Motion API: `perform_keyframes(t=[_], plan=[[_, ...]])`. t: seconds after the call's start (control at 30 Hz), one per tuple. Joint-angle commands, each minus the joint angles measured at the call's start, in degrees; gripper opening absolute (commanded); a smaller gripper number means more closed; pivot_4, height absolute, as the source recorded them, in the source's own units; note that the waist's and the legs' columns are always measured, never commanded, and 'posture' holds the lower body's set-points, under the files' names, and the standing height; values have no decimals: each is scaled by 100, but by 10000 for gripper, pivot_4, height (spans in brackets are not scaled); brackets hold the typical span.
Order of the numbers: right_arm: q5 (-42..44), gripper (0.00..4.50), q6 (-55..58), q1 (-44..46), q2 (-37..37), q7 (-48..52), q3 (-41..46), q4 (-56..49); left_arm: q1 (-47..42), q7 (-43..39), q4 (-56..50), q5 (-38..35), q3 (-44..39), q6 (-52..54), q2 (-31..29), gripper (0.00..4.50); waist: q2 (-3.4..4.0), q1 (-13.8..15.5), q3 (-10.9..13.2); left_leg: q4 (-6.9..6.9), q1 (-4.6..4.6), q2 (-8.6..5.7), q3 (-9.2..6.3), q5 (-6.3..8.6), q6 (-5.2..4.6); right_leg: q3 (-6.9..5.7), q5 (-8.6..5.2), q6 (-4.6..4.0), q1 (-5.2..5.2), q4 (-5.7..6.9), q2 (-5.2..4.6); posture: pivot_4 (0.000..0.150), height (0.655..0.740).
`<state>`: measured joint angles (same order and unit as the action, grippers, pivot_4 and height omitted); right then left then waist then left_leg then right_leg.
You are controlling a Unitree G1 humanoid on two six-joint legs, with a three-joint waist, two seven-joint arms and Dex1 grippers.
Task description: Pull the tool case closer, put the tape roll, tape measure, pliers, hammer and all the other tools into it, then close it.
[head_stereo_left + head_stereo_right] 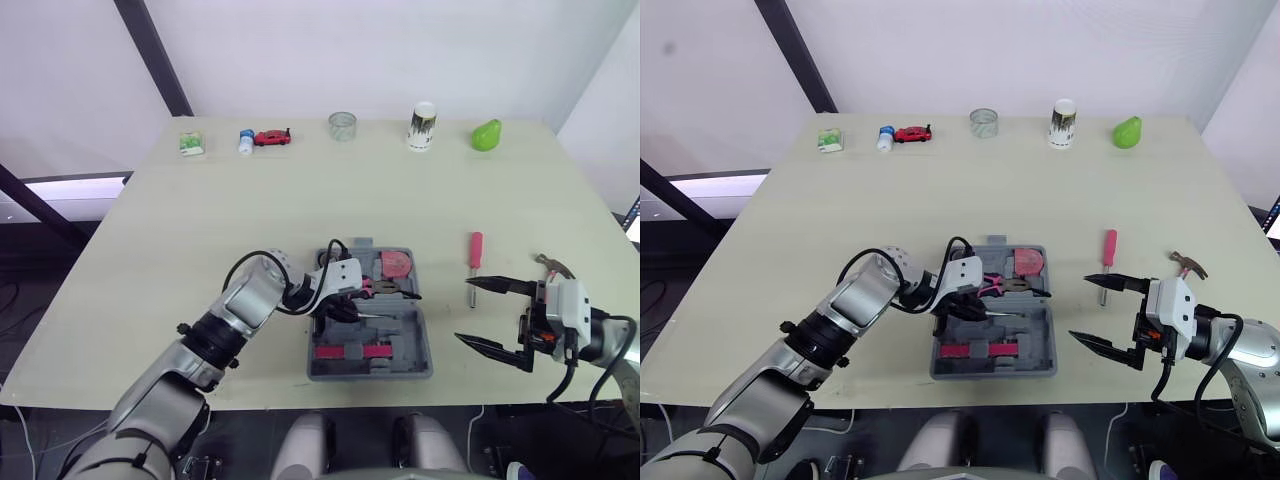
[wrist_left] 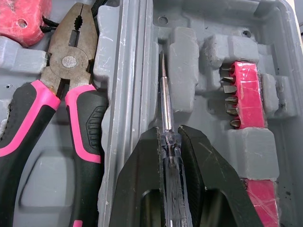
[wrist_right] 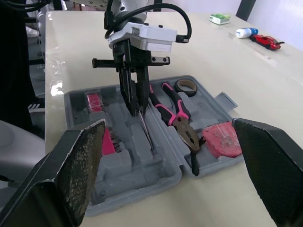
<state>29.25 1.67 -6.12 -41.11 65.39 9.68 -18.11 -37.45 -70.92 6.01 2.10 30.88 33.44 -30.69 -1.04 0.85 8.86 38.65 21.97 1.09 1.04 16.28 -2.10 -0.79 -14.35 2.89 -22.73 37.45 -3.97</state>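
- The left hand [image 2: 168, 130] pinches a clear-handled screwdriver [image 2: 164, 94] by its handle. The blade points along a narrow moulded groove in the tool case [image 3: 142, 185], so I judge the tool is being lined up with its own slot
- The blade tip lies low in that groove, beside the ridge that parts the two halves. The handle is clamped between the fingers, so the tool is not yet let go
- The tool case lies open and flat on the bench [image 1: 300, 190], close to the near edge, within reach of both arms
- In the far half of the case lie the pliers [image 2: 66, 80] with pink grips, jaws closed, seated in their recess. The tape roll [image 3: 185, 86] sits just beside the grips and the red tape measure [image 3: 221, 138] beside the nose
- The near half holds a pink bit holder [image 2: 244, 94] with its row of bits, pressed into its pocket next to the groove
- The right hand [image 1: 463, 312] hovers spread wide and empty over the bench, to the right of the case. That likely keeps it out of the left arm's way and ready for the next pick
- Outside the case on the right side of the bench lie a red screwdriver [image 1: 475, 258], near that hand, and the hammer [image 1: 553, 265] just past it
- With those two loose and the lid open, the packing looks well along but unfinished
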Motion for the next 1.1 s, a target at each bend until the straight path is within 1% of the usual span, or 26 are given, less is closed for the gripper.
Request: perform_keyframes(t=[0.03,0.27,0.5,0.53,0.6,0.67,0.7,0.73,1.1], plan=[[53,45000,-68,46,32,-54,29,-209,-115,0,-81,93,137,44,67,966,0,4,0,0,0,0,0,0,0,0,0,0,0,0,0,1500,7400],[40,45000,-69,15,69,-145,-4,-283,-295,-26,-23,115,235,267,263,966,0,4,0,3,0,-1,-1,0,0,0,0,0,0,3,-1,1500,7400],[18,45000,-54,3,109,-204,-31,-335,-343,-92,-12,141,308,288,259,966,0,5,0,9,2,-3,-1,0,0,0,0,1,0,7,-2,1500,7400],[17,45000,-56,3,111,-213,-36,-337,-346,-104,-8,152,311,251,234,8966,0,4,0,9,2,-3,-1,0,0,0,0,1,0,7,-2,1500,7400],[16,45000,-62,4,113,-224,-45,-335,-352,-92,18,208,329,142,193,15148,0,1,0,9,1,-3,-1,0,0,1,0,1,0,7,-2,1500,7400],[14,45000,-70,9,115,-226,-54,-324,-348,-72,45,271,358,-4,165,23678,0,4,0,9,0,-3,-1,0,0,1,0,0,0,9,-2,1500,7400],[12,45000,-70,14,118,-233,-61,-324,-340,-69,44,275,358,-14,155,29795,0,5,0,11,0,-3,-1,0,0,1,0,0,0,14,-2,1500,7400],[10,45000,-69,18,120,-238,-67,-325,-335,-70,44,273,355,-14,149,33352,0,5,0,14,0,-3,-1,0,0,1,0,0,1,17,-2,1500,7400],[-22,45000,-89,128,136,-245,-146,-250,-357,-162,-509,140,242,79,46,33352,0,-6,1,34,1,-1,-3,0,-1,4,-1,0,0,30,1,1500,7400]])
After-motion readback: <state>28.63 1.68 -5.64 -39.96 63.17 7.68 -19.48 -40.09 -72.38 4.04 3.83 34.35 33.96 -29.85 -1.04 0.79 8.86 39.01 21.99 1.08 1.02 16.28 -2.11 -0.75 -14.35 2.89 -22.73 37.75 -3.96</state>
